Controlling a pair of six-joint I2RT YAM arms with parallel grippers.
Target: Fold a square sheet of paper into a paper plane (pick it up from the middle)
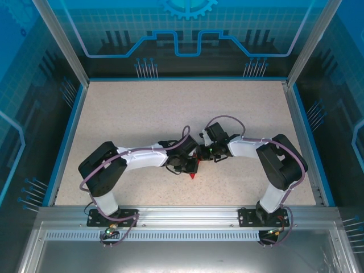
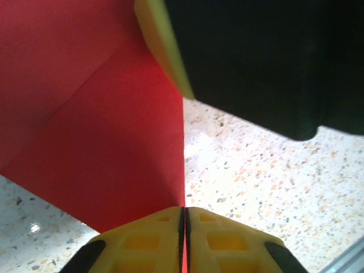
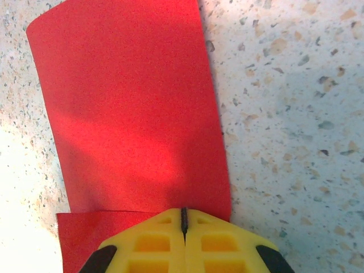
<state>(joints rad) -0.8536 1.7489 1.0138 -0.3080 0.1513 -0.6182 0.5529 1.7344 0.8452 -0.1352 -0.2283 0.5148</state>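
The square sheet of paper (image 1: pixel 193 170) is bright red and creased, lying at mid-table between the two arms. In the left wrist view it (image 2: pixel 102 142) spreads broad face-on, up and to the left from my left gripper (image 2: pixel 183 213), whose yellow jaws are shut with a thin red line of paper pinched between them. My right gripper (image 3: pixel 183 211) is shut, its tips resting against the face of the sheet (image 3: pixel 131 114), which curves away ahead, with a folded flap at lower left. One of the right gripper's fingers (image 2: pixel 162 45) touches the paper's upper part. From above, my left gripper (image 1: pixel 190 164) and right gripper (image 1: pixel 201 154) meet over the paper.
The speckled beige table (image 1: pixel 170 114) is bounded by a blue rim and glass walls (image 1: pixel 68 131). Both arms bend inward from their bases on the metal rail (image 1: pixel 182 213) at the near edge.
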